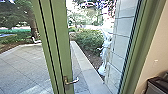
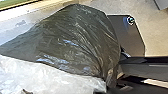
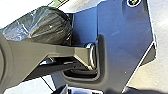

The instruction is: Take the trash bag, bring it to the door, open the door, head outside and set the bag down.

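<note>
A green-framed door stands in front of me in the head view, its metal lever handle low on the upright. Whether the door is ajar I cannot tell. Large in the left wrist view is the dark, shiny trash bag, with a pale, see-through part beside it; its folds run together at my left gripper, which is shut on it. The same trash bag appears in the right wrist view, beyond the robot's jointed bar and apart from it.
Beyond the glass lie a paved yard, a pale kerb, a hedge and a white statue beside a block wall. A dark object stands at the lower right, by the beige inside wall.
</note>
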You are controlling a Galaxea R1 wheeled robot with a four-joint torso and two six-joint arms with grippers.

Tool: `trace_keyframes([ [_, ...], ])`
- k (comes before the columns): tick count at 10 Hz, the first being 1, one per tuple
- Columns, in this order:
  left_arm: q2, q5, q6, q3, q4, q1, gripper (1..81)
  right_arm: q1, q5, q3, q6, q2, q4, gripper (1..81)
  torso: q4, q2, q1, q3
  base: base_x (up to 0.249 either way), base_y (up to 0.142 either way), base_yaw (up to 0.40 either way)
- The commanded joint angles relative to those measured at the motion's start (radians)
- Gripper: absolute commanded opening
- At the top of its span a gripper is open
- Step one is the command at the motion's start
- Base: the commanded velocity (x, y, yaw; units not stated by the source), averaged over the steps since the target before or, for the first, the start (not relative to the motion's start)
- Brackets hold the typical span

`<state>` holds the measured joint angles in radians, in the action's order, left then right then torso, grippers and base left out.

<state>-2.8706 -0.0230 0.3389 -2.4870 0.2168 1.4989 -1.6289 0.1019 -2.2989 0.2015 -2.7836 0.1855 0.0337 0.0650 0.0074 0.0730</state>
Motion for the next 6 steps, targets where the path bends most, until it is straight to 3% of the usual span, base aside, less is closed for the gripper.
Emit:
trace_keyframes([
  [1, 0.010, 0.064, 0.003, 0.007, -0.002, -0.045, 1.0, 0.034, -0.059, 0.013, 0.003, 0.010, -0.006, 81.1, 0.000, 0.000, 0.000, 0.000, 0.000, 0.000, 0.221],
  [6, 0.008, 0.064, 0.003, 0.005, -0.004, -0.045, 1.0, 0.031, -0.059, -0.002, 0.002, -0.003, -0.006, 81.1, 0.000, 0.000, 0.000, 0.000, 0.000, 0.000, 0.243],
])
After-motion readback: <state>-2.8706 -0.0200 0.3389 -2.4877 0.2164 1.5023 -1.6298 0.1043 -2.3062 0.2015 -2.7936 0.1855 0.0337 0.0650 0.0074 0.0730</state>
